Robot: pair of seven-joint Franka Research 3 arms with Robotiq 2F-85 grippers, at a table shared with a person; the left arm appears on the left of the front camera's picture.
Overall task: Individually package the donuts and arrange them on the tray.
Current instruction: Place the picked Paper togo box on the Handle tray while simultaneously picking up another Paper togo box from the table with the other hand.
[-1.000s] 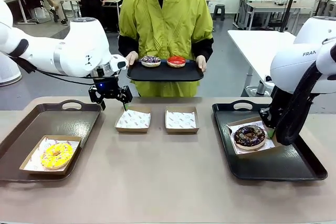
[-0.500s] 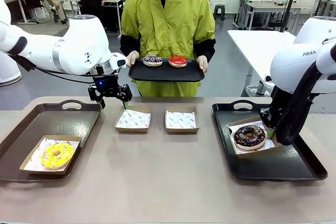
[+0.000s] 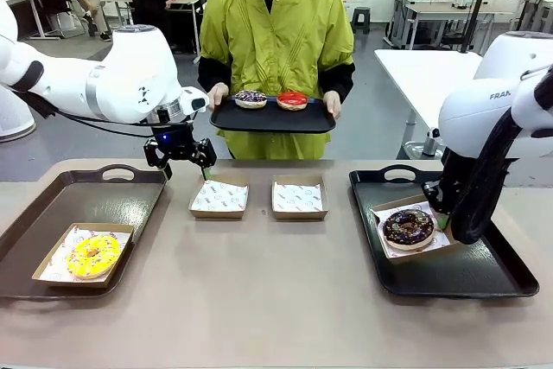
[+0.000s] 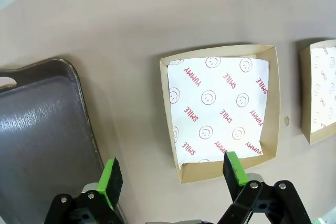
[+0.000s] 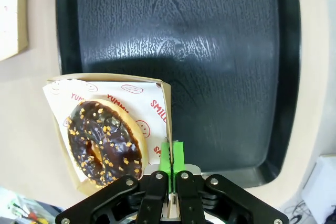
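Front view, nearest first: the yellow donut (image 3: 92,256) sits in a paper-lined carton (image 3: 54,272) at the near-right corner of the left tray (image 3: 52,205). Toward the left edge of the right tray (image 3: 484,270), a chocolate donut (image 3: 409,227) lies in the gripped carton (image 3: 383,213), whose wall the right gripper (image 5: 170,156) pinches, pads closed on it. Mid-table stand the empty left carton (image 3: 219,197) and the empty right carton (image 3: 298,198). The left gripper (image 3: 181,166) hangs spread wide above the gap between the left tray and the empty left carton. Beyond the far edge, a person's hands (image 3: 332,104) hold a black tray (image 3: 272,120) bearing a sprinkled donut (image 3: 251,98) and a red donut (image 3: 292,100).
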